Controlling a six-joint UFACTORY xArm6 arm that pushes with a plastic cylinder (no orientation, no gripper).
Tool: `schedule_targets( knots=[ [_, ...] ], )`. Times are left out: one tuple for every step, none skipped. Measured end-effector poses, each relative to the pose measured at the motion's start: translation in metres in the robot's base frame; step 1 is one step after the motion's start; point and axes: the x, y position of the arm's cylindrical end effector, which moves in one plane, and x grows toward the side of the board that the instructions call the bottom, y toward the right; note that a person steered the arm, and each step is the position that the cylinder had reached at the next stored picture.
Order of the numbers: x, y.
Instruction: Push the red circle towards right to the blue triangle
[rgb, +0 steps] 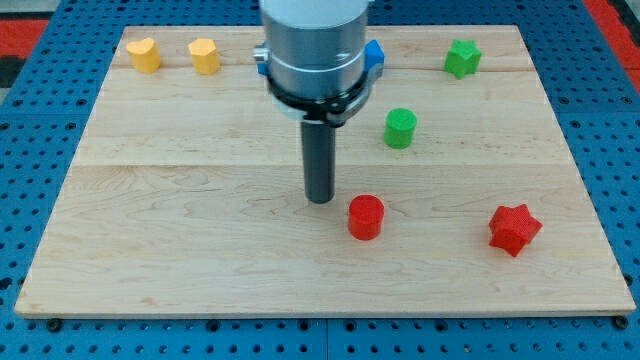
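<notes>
Board: a pale wooden table top (200, 250) was laid on a blue perforated base.
Red circle: the red cylindrical block (366, 216) was found below the middle of the board, nearer its bottom edge.
Tip: my tip (320, 200), the end of the dark straight rod, was set just beside the red circle on the side towards the left edge, close but apparently apart; this placement was judged suited to a push towards the right edge.
End effector state: nothing was held; there are no jaws to open, only a rod.
Blue triangle: a blue block (375, 53) was partly hidden behind the arm near the top edge; its shape could not be confirmed.
Others: a red star block (514, 229) near the right edge, a green cylinder block (401, 127), a green star block (462, 58), two yellow blocks (144, 55) (204, 56) by the top-left corner.
</notes>
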Motion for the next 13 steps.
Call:
schedule_targets(
  knots=[
    [-0.017,0.010],
    [-0.018,0.069],
    [-0.039,0.087],
    [-0.079,0.087],
    [-0.099,0.099],
    [-0.126,0.100],
    [-0.140,0.102],
    [-0.140,0.103],
    [-0.138,0.100],
    [-0.142,0.090],
    [-0.157,0.081],
    [-0.156,0.103],
    [-0.160,0.107]
  ],
)
